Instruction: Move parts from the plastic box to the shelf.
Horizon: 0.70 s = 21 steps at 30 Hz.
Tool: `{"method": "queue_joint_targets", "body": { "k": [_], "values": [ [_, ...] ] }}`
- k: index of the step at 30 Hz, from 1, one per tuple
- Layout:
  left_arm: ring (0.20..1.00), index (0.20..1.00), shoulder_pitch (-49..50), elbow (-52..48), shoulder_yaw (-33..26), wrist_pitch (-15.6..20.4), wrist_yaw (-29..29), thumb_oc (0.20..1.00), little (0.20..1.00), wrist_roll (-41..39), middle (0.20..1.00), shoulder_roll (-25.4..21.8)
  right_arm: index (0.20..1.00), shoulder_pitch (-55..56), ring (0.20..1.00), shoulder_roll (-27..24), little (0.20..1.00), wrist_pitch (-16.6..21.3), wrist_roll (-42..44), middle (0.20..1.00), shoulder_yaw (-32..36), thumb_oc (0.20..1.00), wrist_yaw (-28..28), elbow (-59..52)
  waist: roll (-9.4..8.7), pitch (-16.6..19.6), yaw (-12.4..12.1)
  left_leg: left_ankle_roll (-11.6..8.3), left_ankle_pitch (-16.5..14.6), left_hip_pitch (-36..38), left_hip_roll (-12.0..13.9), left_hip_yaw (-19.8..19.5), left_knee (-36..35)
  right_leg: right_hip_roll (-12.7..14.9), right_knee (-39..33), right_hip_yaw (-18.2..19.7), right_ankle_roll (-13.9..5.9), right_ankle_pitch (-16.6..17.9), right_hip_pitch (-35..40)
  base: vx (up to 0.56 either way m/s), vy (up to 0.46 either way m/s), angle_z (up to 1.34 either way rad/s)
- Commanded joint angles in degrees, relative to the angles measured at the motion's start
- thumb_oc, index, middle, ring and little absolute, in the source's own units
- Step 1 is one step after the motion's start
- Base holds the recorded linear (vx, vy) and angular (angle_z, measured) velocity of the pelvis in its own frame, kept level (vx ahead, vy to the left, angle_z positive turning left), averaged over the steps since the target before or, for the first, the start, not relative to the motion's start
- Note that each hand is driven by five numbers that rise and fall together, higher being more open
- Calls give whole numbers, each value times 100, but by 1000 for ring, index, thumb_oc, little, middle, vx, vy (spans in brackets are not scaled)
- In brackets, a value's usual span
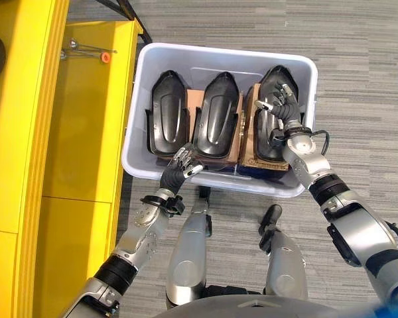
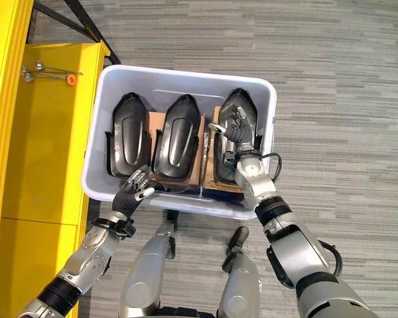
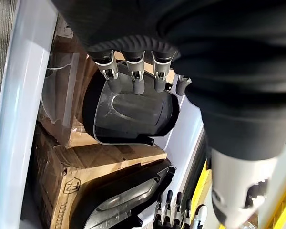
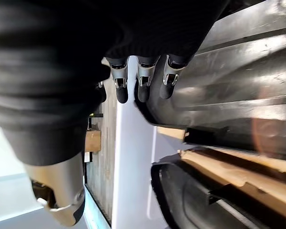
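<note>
A pale plastic box [image 1: 212, 54] stands on the floor before me. Three black moulded parts stand side by side in it on cardboard: left part [image 1: 167, 114], middle part [image 1: 217, 112], right part [image 1: 270, 139]. My right hand [image 1: 285, 109] is open over the right part's upper half, its fingers spread along the part [image 4: 238, 95] and holding nothing. My left hand [image 1: 180, 165] hovers open at the box's near rim, below the left and middle parts, with straight fingers [image 3: 136, 81] pointing at a black part [image 3: 133, 117].
A yellow shelf [image 1: 86, 146] runs along the left, close to the box's left wall. A metal tool with an orange tip [image 1: 87, 50] lies on its far end. Grey striped carpet [image 1: 365, 79] surrounds the box on the right and beyond.
</note>
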<state>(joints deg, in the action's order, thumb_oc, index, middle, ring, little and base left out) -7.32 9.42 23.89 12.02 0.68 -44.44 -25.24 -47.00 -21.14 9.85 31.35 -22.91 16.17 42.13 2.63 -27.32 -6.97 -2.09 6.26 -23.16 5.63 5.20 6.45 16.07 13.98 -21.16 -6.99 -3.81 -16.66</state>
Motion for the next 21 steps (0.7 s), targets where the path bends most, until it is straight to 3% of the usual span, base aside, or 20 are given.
{"method": "queue_joint_targets", "body": {
  "k": [1, 7, 21],
  "values": [
    [1000, 1000, 35, -449, 114, 316, 85, 1000, 1000, -109, 1000, -48, 1000, -345, 1000, -214, 1000, 441, 86, 1000, 194, 1000, 120, -285, -111, 44, -10, -175, -691, -61, 283, -153, 682, 304, -216, 120, -162, 583, -262, 0, 0, 0],
    [1000, 1000, 21, -404, 82, 346, 164, 1000, 1000, -119, 1000, 28, 1000, 13, 1000, -179, 1000, 558, -56, 1000, 356, 1000, 229, -732, -123, -21, 80, -158, -728, -149, 276, -146, 767, 330, -163, 160, -158, 573, -353, 2, 1, -1],
    [1000, 1000, 7, -501, 139, 414, 202, 1000, 1000, -182, 1000, 6, 1000, -66, 1000, 73, 1000, 520, 96, 1000, 105, 1000, 103, -101, -80, -170, 26, -205, -828, -324, 278, -174, 858, 321, -84, 165, -215, 485, -487, 12, -5, -1]
  ]
}}
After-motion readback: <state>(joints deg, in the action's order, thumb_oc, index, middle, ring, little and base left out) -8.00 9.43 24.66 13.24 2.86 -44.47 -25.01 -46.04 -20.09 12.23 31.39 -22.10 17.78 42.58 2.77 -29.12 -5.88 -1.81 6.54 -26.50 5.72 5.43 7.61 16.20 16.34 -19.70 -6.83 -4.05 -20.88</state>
